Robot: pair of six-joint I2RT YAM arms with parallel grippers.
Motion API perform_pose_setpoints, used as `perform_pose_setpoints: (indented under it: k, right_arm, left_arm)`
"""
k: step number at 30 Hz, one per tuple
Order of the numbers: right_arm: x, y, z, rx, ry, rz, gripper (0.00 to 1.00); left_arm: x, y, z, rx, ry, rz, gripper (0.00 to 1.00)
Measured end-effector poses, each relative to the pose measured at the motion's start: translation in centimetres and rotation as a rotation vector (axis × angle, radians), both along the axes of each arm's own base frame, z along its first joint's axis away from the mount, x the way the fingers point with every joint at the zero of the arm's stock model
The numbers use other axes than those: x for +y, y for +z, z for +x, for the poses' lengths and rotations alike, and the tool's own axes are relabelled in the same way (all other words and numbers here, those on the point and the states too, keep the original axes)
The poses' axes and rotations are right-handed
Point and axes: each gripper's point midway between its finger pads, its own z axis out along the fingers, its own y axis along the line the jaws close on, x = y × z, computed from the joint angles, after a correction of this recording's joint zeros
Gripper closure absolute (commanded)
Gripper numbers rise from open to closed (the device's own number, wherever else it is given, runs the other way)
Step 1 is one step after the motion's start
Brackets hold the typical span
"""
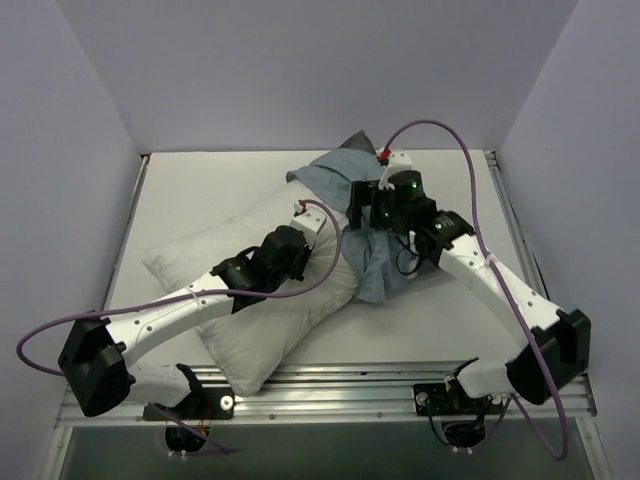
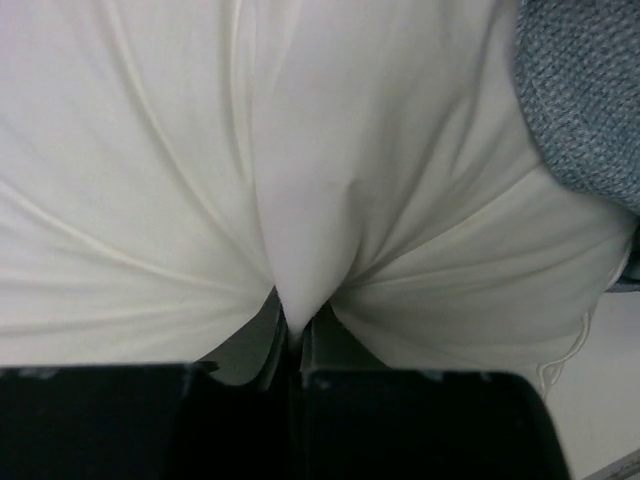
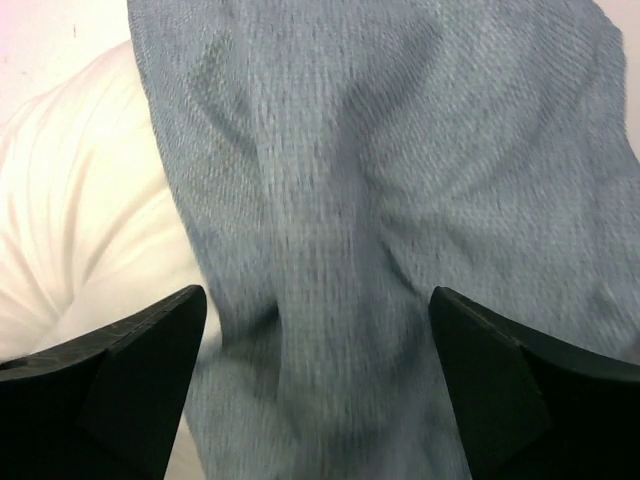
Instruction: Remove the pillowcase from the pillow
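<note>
under right hand (image 3: 318, 300), spread wide: pillowcase (image 3: 400, 150); left hand (image 2: 290, 345) pinches pillow (image 2: 150, 180) fold.

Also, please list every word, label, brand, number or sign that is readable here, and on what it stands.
None can be read.
The pillow, the pillowcase and the table show no text.
The left arm and the right arm show no legible label.

Your two white arms (image 1: 170, 315), chunky black joints (image 1: 275, 255), a purple cable (image 1: 440, 128) each, little green lights (image 1: 408, 184) on the right one
</note>
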Motion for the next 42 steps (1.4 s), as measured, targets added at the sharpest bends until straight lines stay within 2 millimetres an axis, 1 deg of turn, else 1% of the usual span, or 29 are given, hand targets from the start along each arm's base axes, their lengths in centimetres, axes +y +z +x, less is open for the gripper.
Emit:
perform_pose_setpoints:
  k: [2, 6, 9, 10, 13, 16, 17, 19, 20, 21, 23, 25, 26, 28, 30, 32, 35, 36, 39, 41, 42]
  right_arm:
    - [-0.8, 0.4, -1.6, -0.006, -0.006, -0.001, 0.07]
    - [-2.3, 0.9, -5.0, -0.016, -0.024, -0.004, 0.05]
    - [-2.6, -0.2, -7.6, 0.001, -0.018, -0.003, 0.04]
    - [-2.6, -0.9, -8.3, 0.013, -0.014, -0.002, 0.04]
    - [-2.0, -3.8, -9.9, 0.073, 0.001, -0.014, 0.05]
    - [-1.4, -7.3, -11.0, 0.152, 0.013, -0.06, 0.11]
    - [-1.3, -8.4, -11.1, 0.173, 0.011, -0.081, 0.21]
    - [-1.5, -10.3, -10.6, 0.203, -0.018, -0.13, 0.41]
    - [-1.7, -11.0, -10.2, 0.212, -0.041, -0.149, 0.67]
    - [-2.2, -11.7, -9.7, 0.22, -0.065, -0.164, 0.81]
    - [-3.7, -12.6, -8.4, 0.243, -0.139, -0.171, 1.0]
    - [-6.0, -13.0, -6.9, 0.261, -0.236, -0.15, 1.0]
    - [-7.3, -12.9, -6.0, 0.259, -0.289, -0.13, 1.0]
    - [-9.6, -12.3, -4.2, 0.243, -0.378, -0.081, 1.0]
    - [-11.2, -11.2, -2.9, 0.235, -0.431, -0.028, 1.0]
    - [-12.6, -9.9, -1.8, 0.228, -0.475, 0.018, 1.0]
    - [-15.2, -7.4, 0.0, 0.197, -0.553, 0.08, 1.0]
    - [-16.4, -6.3, 0.6, 0.177, -0.589, 0.103, 1.0]
    - [-19.7, -3.8, 1.8, 0.129, -0.684, 0.144, 1.0]
    - [-22.6, -2.4, 2.4, 0.094, -0.764, 0.162, 1.0]
    - [-24.4, -1.7, 2.5, 0.073, -0.814, 0.166, 1.0]
  left_arm:
    - [0.0, 0.4, 0.0, 0.008, 0.008, -0.006, 0.98]
    - [0.2, 1.4, -0.1, 0.024, 0.019, -0.004, 0.98]
    - [0.3, 2.1, -0.1, 0.033, 0.024, 0.0, 0.98]
    - [0.3, 2.3, -0.1, 0.035, 0.025, 0.001, 0.98]
    - [0.4, 2.5, -0.1, 0.042, 0.03, 0.003, 0.98]
    - [0.6, 2.6, -0.2, 0.05, 0.032, 0.008, 0.98]
    - [0.6, 2.6, -0.3, 0.052, 0.033, 0.01, 0.98]
    - [0.8, 2.6, -0.4, 0.058, 0.035, 0.014, 0.98]
    - [0.9, 2.6, -0.5, 0.06, 0.035, 0.014, 0.98]
    - [1.0, 2.7, -0.7, 0.062, 0.037, 0.014, 0.98]
    - [1.6, 3.3, -1.0, 0.06, 0.039, 0.007, 0.98]
    - [2.7, 4.2, -1.4, 0.055, 0.047, -0.006, 0.98]
    - [3.4, 4.5, -1.6, 0.057, 0.054, -0.016, 0.98]
    - [5.0, 5.1, -2.2, 0.067, 0.074, -0.035, 0.98]
    - [6.2, 5.5, -3.1, 0.078, 0.078, -0.06, 0.98]
    - [7.2, 6.0, -3.9, 0.085, 0.079, -0.085, 0.98]
    - [8.6, 6.8, -4.6, 0.081, 0.093, -0.116, 0.98]
    - [9.0, 7.0, -4.8, 0.079, 0.099, -0.122, 0.98]
    - [10.2, 7.7, -5.2, 0.071, 0.113, -0.14, 0.98]
    - [11.0, 7.9, -5.3, 0.067, 0.129, -0.147, 0.98]
    - [11.5, 7.9, -5.3, 0.067, 0.141, -0.144, 0.98]
